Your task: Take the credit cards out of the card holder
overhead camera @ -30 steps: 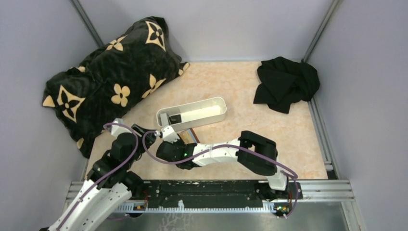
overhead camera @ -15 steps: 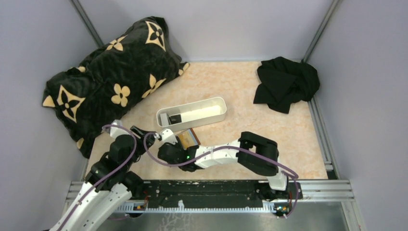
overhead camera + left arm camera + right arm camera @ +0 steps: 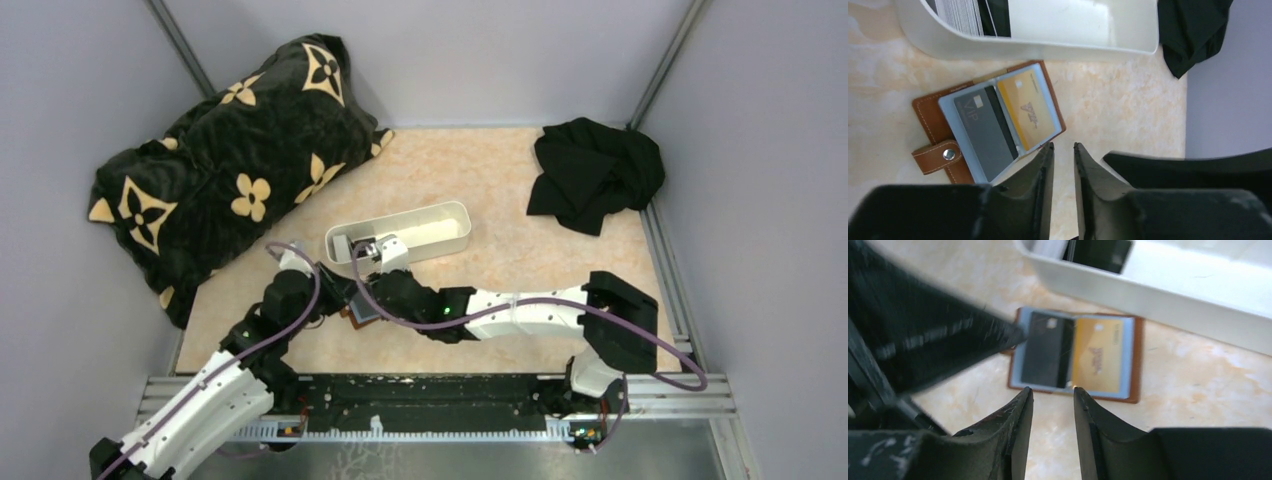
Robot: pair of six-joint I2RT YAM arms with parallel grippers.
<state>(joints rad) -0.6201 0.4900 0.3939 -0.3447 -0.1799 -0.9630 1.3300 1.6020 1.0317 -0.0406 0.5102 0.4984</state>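
The card holder (image 3: 933, 117) lies open on the table, brown leather with blue-grey pockets. A dark grey card (image 3: 983, 131) and a gold card (image 3: 1032, 112) sit in its pockets. It also shows in the right wrist view (image 3: 1137, 360) with the dark card (image 3: 1045, 351) and the gold card (image 3: 1097, 356). In the top view the card holder (image 3: 358, 314) is mostly hidden under both arms. My left gripper (image 3: 1063, 146) is slightly open and empty, at the holder's near right corner. My right gripper (image 3: 1053, 390) is open and empty, just short of the holder's near edge.
A long white tray (image 3: 440, 232) lies just beyond the holder, with dark cards (image 3: 968, 15) at its left end. A black floral cushion (image 3: 230, 160) lies at the back left and a black cloth (image 3: 595, 170) at the back right. The left arm (image 3: 923, 335) reaches the holder's left side.
My right arm has moved right and forward over the holder, and my left arm has moved forward and right to it. The holder now lies open, a little nearer and further left.
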